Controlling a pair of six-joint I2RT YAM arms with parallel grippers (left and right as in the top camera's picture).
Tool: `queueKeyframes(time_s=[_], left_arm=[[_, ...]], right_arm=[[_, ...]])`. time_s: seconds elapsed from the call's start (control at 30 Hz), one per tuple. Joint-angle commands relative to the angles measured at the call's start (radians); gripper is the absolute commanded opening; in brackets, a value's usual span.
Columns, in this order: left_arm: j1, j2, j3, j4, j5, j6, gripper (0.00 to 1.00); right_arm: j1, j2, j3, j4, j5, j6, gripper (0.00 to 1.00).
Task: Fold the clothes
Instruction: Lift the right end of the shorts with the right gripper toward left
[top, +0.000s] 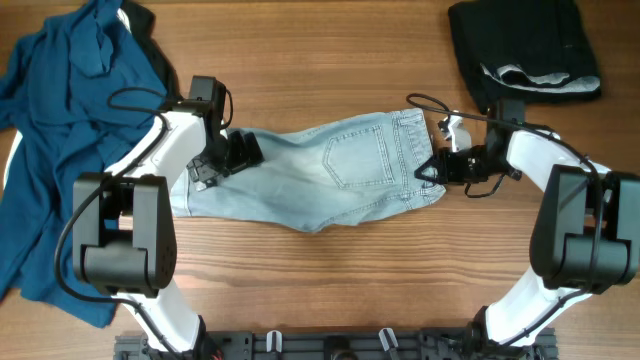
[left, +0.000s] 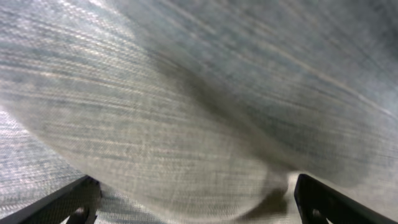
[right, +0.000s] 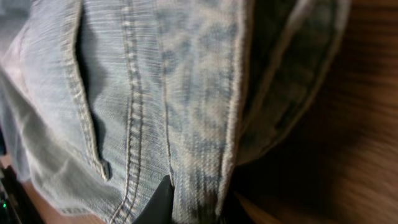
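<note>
Light blue denim jeans (top: 330, 170) lie folded across the middle of the table, back pocket up and waistband to the right. My left gripper (top: 232, 155) sits on their left end. In the left wrist view its fingers (left: 196, 202) stand wide apart, with a bulging fold of denim (left: 186, 124) between them. My right gripper (top: 432, 166) is at the waistband edge. In the right wrist view it (right: 189, 208) is shut on the denim waistband (right: 199, 124), with one dark finger showing under the cloth.
A crumpled dark blue shirt (top: 60, 130) covers the left side of the table. A folded black garment (top: 525, 45) lies at the back right. Bare wooden tabletop (top: 350, 280) runs along the front.
</note>
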Motion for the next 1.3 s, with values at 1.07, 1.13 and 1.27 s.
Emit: queueKeyframes(time_s=[1.07,1.13,1.27], left_arm=[[0.332,-0.161,0.000,-0.141,0.012,0.084,1.00],[0.320,-0.161,-0.014,-0.141,0.016,0.084,1.00],[0.269,-0.161,-0.014,-0.143,0.089,0.084,1.00]], right_arm=[[0.660,-0.307,0.413,0.020,0.356,0.474,0.04],[0.637,-0.320,0.413,0.007,0.439,0.472,0.04],[0.535,-0.369,0.425,-0.085,0.555,0.461,0.04]])
